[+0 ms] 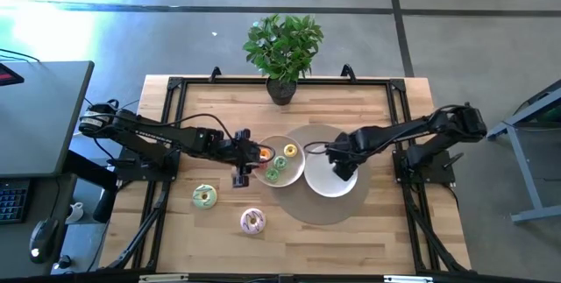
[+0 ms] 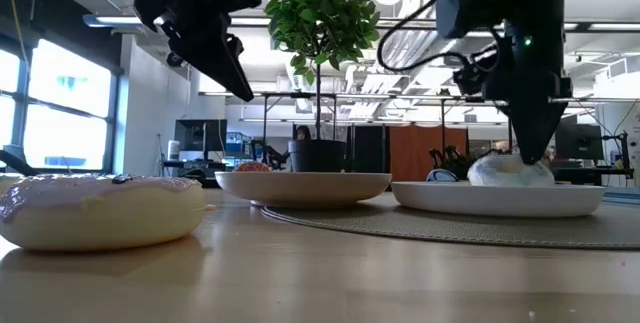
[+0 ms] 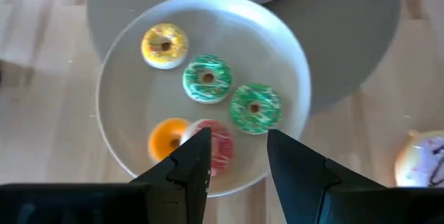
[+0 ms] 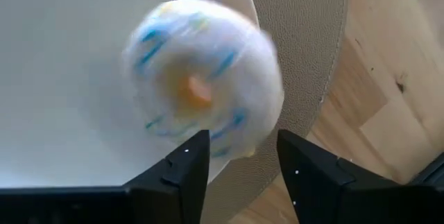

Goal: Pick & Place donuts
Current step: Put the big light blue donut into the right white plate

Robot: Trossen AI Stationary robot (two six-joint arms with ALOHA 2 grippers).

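A white plate [image 3: 291,64] holds several small donuts: yellow [image 3: 164,45], two green [image 3: 207,78] [image 3: 255,106], orange [image 3: 166,139] and pink [image 3: 220,144]. My left gripper [image 3: 238,137] hangs open and empty above this plate's rim, near the pink donut; it also shows in the high view [image 1: 243,171]. A second white plate [image 1: 317,182] bears a white donut with blue and yellow sprinkles [image 4: 205,78]. My right gripper [image 4: 243,141] is open right above that donut [image 2: 508,171]. A green-white donut [image 1: 205,196] and a pink donut [image 1: 252,221] lie on the bare table. My right gripper points down at the white donut's top [image 2: 522,163], its open fingers on either side of the donut's edge. The donut lies on the plate. I cannot tell whether the fingertips touch it.
Both plates stand on a round grey mat [image 1: 324,215] at the table's middle. A potted plant [image 1: 282,51] stands at the far edge. The pink donut looms large at the front of the low view [image 2: 100,208]. Bare wood lies at the near right.
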